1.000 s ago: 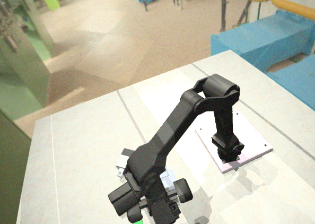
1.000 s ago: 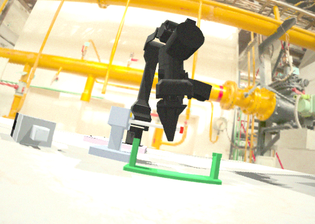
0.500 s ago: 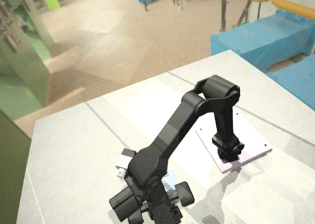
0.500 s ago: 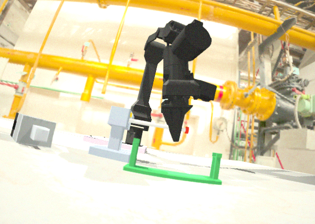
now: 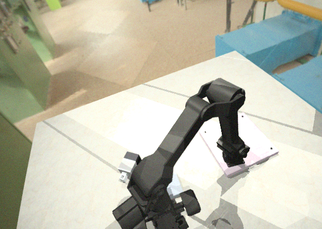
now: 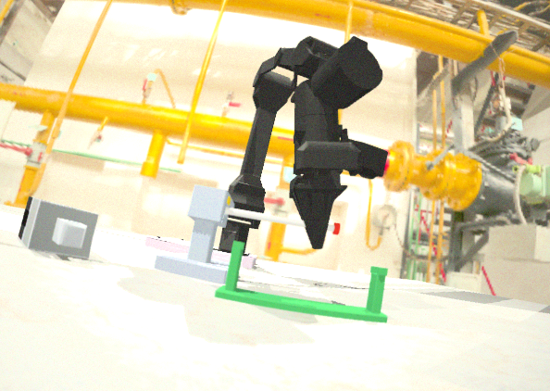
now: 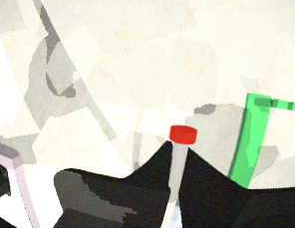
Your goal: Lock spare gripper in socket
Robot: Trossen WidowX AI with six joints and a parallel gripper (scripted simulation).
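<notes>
The lock pin (image 6: 278, 217) (image 7: 177, 167) has a pale shaft and a red head (image 6: 336, 228) (image 7: 183, 134). My gripper (image 6: 317, 245) (image 7: 172, 146) is shut on the pin's shaft just behind the head, fingers pointing down. The pin lies roughly level, its far end at the socket block on top of the pale blue mount (image 6: 202, 244) (image 5: 176, 186); whether its tip is still inside cannot be told. The spare gripper (image 6: 43, 228) (image 5: 128, 164), a grey box with a pale spigot (image 6: 70, 233) (image 5: 123, 177), lies on the table beside the mount, away from my fingers.
A green rack (image 6: 301, 305) (image 7: 255, 140) with two uprights stands on the table near the mount, below and beside my fingers. The arm's base stands on a pink plate (image 5: 256, 140) (image 6: 168, 245). In the top view the arm partly hides the mount.
</notes>
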